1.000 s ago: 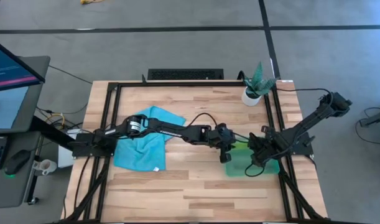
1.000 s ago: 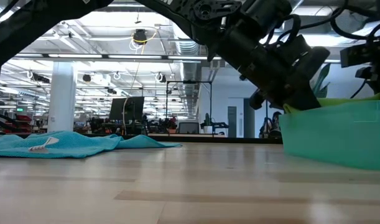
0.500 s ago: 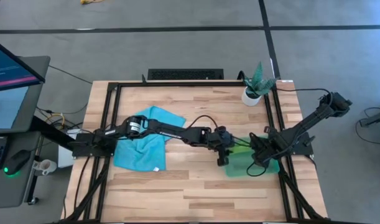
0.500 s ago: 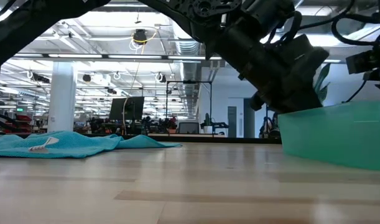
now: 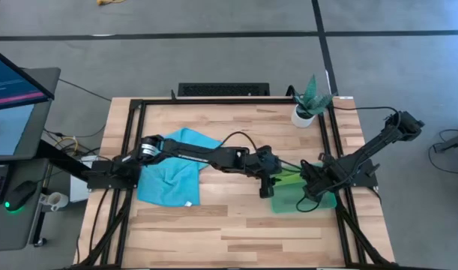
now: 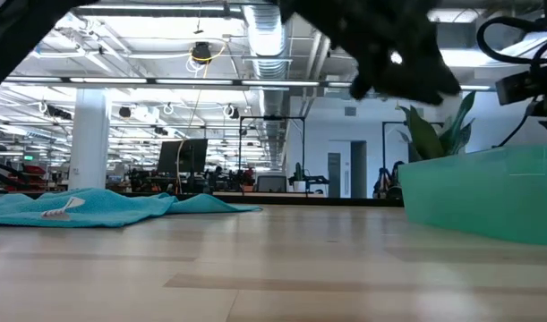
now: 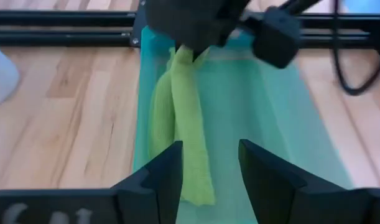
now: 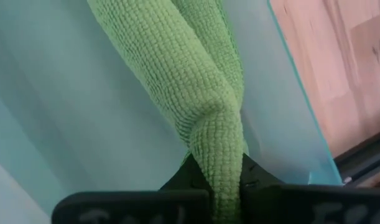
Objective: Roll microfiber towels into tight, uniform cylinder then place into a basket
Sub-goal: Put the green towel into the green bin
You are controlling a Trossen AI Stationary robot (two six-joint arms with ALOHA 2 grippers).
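The lime green towel, rolled into a long strip, lies in the translucent green basket at the table's right. My right gripper is shut on one end of it. My left gripper hangs open above the basket's left end, raised clear of the roll's other end. The turquoise towel lies spread and rumpled on the table's left half, under the left arm. My right gripper pinches one end of the lime green roll between its two fingers, coming from above and pointing steeply down. The cloth is bunched in several layers at the fingers. The rest of the roll runs away from them along the basket's floor.
A small white plant pot stands at the far right corner. A black metal frame runs around the table. Bare wood lies near the front edge. A desk with a monitor stands left of the table.
My left gripper has opened, let go of the lime green roll and risen above the basket, drawing back slightly toward the table's left. The end of the roll that stood above the basket's rim has dropped inside. My right gripper has kept its hold.
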